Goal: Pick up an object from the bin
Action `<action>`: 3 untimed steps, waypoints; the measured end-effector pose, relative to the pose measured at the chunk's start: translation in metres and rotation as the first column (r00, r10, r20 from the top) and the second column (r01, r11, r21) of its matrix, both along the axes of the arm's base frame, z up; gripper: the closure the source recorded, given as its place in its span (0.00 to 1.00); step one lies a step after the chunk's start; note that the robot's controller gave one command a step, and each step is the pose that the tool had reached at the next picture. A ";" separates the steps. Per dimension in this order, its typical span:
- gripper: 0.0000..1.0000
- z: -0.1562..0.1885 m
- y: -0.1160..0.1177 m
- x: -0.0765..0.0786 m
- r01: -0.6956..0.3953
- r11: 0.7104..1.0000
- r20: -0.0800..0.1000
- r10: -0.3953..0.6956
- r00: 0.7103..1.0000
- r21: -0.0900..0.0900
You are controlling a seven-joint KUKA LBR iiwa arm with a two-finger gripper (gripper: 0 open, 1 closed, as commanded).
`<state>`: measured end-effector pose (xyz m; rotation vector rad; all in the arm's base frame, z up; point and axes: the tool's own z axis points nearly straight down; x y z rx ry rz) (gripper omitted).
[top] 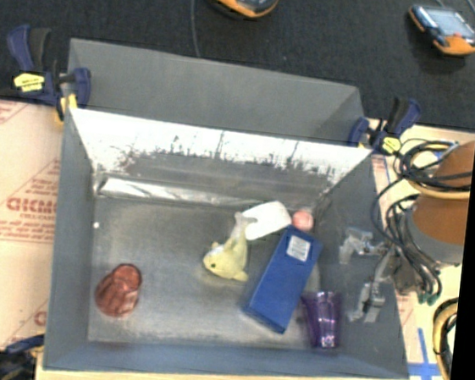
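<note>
1. I count six things in the bin, one of each kind.
2. One blue box lies tilted right of centre. Its white label has print I can't read.
3. One purple translucent piece sits just beside the box's lower end.
4. One yellow soft toy is left of the box, with one white piece above it. One pink ball is at the box's top. One reddish-brown lump lies well apart, lower left.
5. My gripper hangs over the right wall near the purple piece, fingers spread, nothing between them.
</note>
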<state>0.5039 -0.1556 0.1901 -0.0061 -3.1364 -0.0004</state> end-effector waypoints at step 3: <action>0.00 -0.083 -0.002 -0.008 -0.456 0.890 0.008 0.456 0.890 -0.004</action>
